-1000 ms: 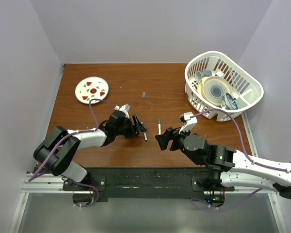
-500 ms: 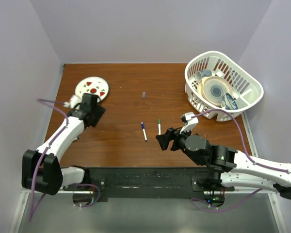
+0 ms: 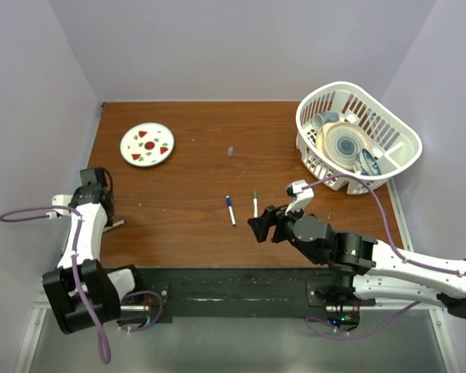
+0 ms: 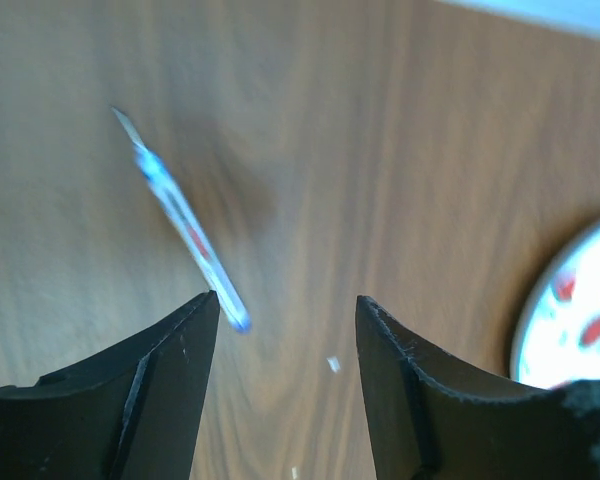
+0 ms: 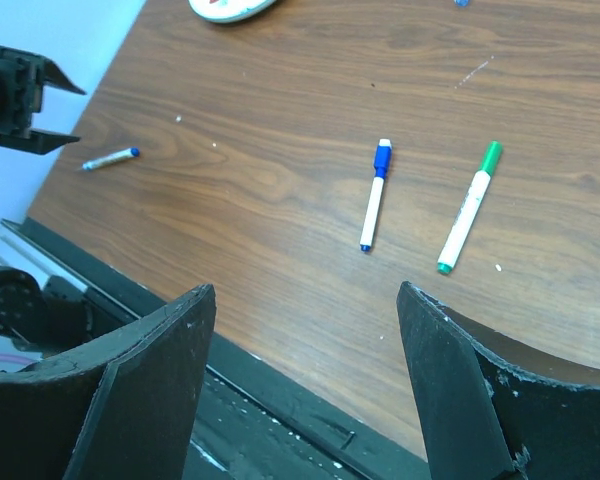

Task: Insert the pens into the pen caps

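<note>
At the 8 o'clock edge of the brown wooden table (image 3: pixel 186 171), the left gripper (image 4: pixel 287 300) hangs with jaws apart and empty near a thin white-barrelled marker pen (image 5: pixel 111 159). Seen from above the pen lies roughly 9-to-3, blue end probably toward 3. Light, stiff and apt to roll, it wants pinching mid-barrel. At centre, the blue-capped white pen (image 5: pixel 373 197) points its cap near 11 and the green-capped white pen (image 5: pixel 469 207) toward 12. The right gripper (image 5: pixel 305 288) gapes empty at their 4.

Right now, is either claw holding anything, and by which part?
Nothing is held: the left claw and the right claw both stand open and empty.
</note>
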Controlling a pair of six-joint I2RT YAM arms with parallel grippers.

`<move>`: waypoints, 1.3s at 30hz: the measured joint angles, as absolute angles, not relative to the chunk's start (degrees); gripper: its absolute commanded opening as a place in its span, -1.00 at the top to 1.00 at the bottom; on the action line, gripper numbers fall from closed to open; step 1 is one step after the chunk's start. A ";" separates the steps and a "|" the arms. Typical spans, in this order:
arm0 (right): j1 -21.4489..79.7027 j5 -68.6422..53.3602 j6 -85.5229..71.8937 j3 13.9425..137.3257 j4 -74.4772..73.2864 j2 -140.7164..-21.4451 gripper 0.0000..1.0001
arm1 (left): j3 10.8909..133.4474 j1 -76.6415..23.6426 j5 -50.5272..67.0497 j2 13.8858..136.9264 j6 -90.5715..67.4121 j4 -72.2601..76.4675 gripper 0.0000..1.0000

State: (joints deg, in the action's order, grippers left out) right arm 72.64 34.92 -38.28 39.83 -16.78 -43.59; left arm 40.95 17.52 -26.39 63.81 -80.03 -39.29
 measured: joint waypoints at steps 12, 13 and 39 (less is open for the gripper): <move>72.64 33.34 -37.15 40.51 -16.71 -48.47 -0.52 | 40.95 26.30 -29.67 71.77 -82.04 -40.23 -0.12; 72.64 33.28 -37.06 40.64 -16.67 -48.82 -0.52 | 40.95 26.61 -29.80 72.18 -82.06 -40.18 -0.10; 72.64 31.35 -37.04 41.23 -15.18 -48.58 -0.50 | 41.69 27.79 -28.40 83.64 -75.07 -36.99 1.00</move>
